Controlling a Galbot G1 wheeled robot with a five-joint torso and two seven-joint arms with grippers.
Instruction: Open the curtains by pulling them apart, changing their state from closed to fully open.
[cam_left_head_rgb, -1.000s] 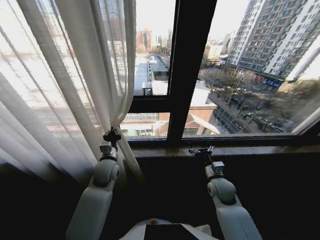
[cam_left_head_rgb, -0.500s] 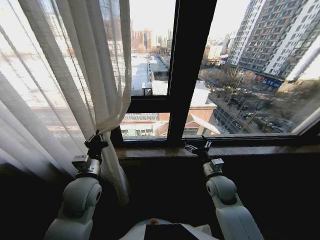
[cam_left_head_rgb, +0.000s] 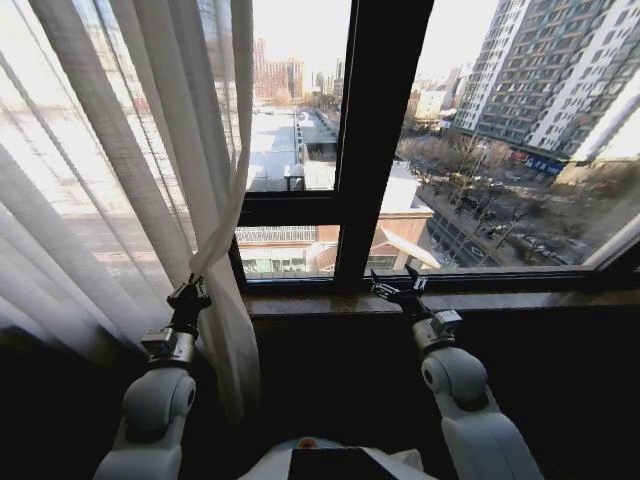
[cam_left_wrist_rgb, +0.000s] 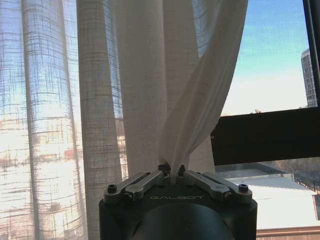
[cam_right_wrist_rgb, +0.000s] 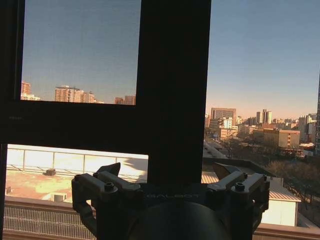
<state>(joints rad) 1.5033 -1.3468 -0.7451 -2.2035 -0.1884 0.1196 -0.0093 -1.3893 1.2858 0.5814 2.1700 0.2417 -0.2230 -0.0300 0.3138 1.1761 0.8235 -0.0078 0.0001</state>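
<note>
The curtains show as a sheer white pleated panel (cam_left_head_rgb: 120, 180) bunched over the left part of the window, its free edge hanging down to my left gripper (cam_left_head_rgb: 190, 292). In the left wrist view that gripper (cam_left_wrist_rgb: 172, 171) is shut on a pinched fold of the fabric (cam_left_wrist_rgb: 140, 90), which fans upward from the fingers. My right gripper (cam_left_head_rgb: 396, 286) stands open just above the window sill (cam_left_head_rgb: 520, 300), right of the central frame bar, with nothing in it. Seen from the right wrist, its fingers (cam_right_wrist_rgb: 107, 172) are spread apart before the dark frame, right gripper (cam_right_wrist_rgb: 167, 175).
A thick dark vertical frame bar (cam_left_head_rgb: 375, 140) and a horizontal bar (cam_left_head_rgb: 290, 208) divide the glass. The wooden sill runs below the window. Bare glass with city buildings fills the middle and right. A dark wall lies under the sill.
My left gripper has moved left with the curtain edge held in it, uncovering more glass. The right gripper has risen slightly and stays open.
</note>
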